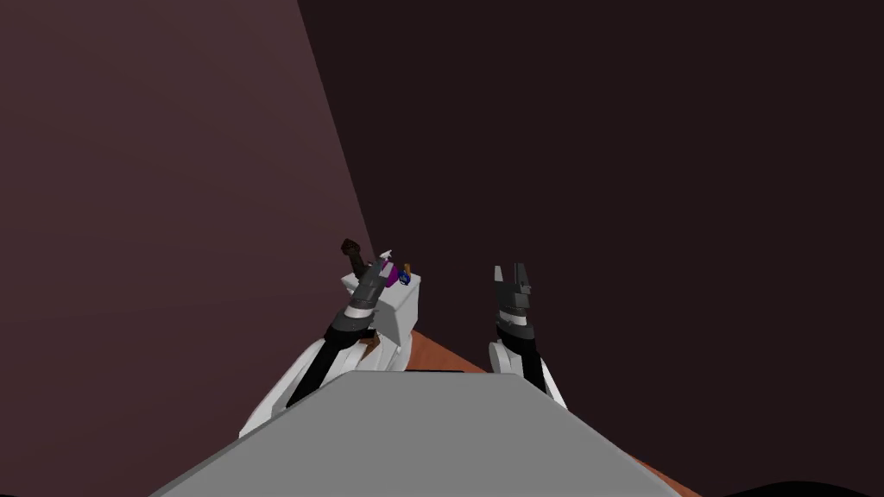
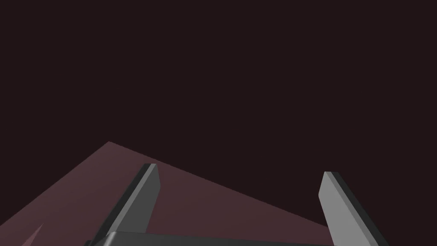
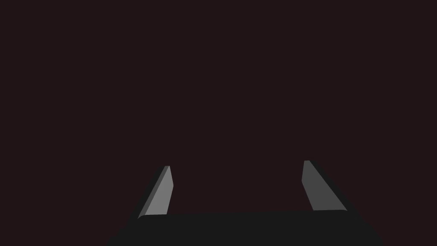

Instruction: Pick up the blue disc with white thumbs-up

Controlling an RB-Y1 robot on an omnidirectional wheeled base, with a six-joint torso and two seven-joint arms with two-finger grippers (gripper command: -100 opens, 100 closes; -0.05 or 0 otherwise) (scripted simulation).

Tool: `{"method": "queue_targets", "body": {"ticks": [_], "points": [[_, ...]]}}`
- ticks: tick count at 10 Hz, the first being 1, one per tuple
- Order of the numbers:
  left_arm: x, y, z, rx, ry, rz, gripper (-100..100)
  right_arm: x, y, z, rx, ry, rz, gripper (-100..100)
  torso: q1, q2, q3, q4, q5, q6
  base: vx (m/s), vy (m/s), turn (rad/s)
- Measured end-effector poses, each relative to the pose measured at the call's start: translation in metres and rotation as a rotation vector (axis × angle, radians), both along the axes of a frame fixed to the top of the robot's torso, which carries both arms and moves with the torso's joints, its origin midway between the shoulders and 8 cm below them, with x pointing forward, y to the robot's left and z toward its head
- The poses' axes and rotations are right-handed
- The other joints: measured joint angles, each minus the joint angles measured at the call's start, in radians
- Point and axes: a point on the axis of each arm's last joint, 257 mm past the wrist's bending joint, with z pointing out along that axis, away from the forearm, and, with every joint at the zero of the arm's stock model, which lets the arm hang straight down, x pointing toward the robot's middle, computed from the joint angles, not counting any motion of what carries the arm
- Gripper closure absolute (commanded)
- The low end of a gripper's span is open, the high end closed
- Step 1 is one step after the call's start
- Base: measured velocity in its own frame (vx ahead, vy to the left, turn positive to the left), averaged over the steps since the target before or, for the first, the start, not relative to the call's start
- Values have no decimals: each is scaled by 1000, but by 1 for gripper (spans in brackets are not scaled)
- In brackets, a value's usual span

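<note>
Sitting beyond left jaws is blue disc [image 1: 403, 276].

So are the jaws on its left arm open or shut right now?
Open: the left jaws' fingers stand wide apart, nothing between them.

Blue disc [image 1: 403, 275] atop white stand [image 1: 407, 312]

Blue disc [image 1: 403, 276] — magenta object [image 1: 391, 275], white box [image 1: 404, 304].
</note>
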Motion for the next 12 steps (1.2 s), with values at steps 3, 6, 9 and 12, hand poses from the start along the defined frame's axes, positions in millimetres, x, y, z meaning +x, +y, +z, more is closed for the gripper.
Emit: {"method": "queue_targets", "body": {"ticks": [3,6,9,12], "points": [[-16,-35,14,125,-84,-86,-100,0,0,0,0,0,0,0,0,0,0,0,0,0,21,61,-214],[-35,-73,28,263,-186,-181,-100,0,0,0,0,0,0,0,1,0,0,0,0,0,7,66,-134],[-54,-102,27,382,-260,-258,-100,0,0,0,0,0,0,0,-1,0,0,0,0,-1,3,43,-197],[-77,-131,22,516,-351,-345,-100,0,0,0,0,0,0,0,0,0,0,0,0,0,2,53,-182]]}}
